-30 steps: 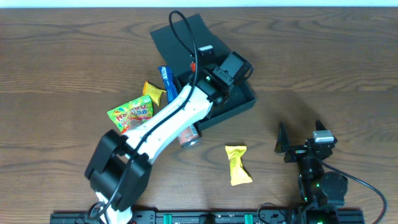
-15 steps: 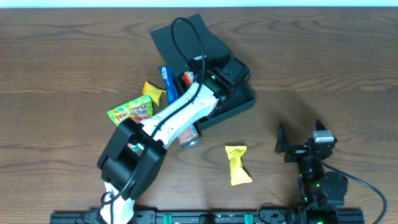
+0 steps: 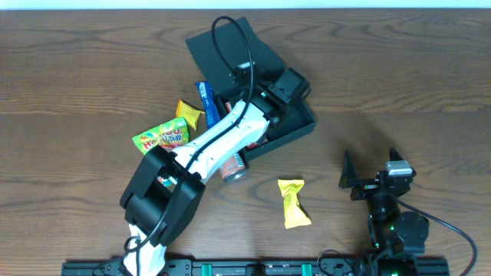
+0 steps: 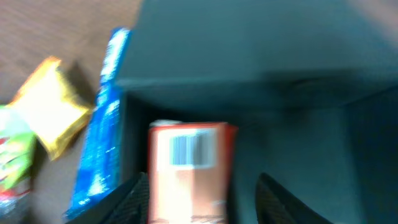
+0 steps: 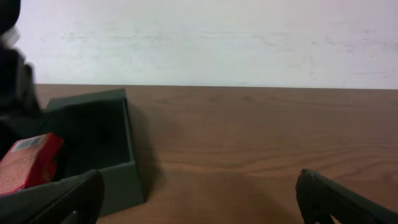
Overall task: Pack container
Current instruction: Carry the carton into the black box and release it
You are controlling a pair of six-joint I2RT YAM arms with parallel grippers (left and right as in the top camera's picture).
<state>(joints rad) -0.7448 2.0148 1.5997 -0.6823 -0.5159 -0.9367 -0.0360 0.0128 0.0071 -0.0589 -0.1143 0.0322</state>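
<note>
Well, one brown wooden table (image 3: 430, 77) is stretching under me, and a pale wall (image 5: 217, 37) is rising behind its far edge. One dark container (image 3: 291, 132) is sitting near the middle of that far edge with its flap lying open. My left pincer (image 4: 199, 196) is hovering above it, jaws apart over one red packet (image 4: 189, 168). My right pincer (image 5: 199, 196) is hanging spread wide by the near right corner. One green packet (image 3: 161, 138) is lying left of the container and one blue packet (image 3: 205, 98) just beside its wall. Two yellow packets are lying out too, one (image 3: 188, 115) beside the green and one (image 3: 293, 203) toward the near edge.
</note>
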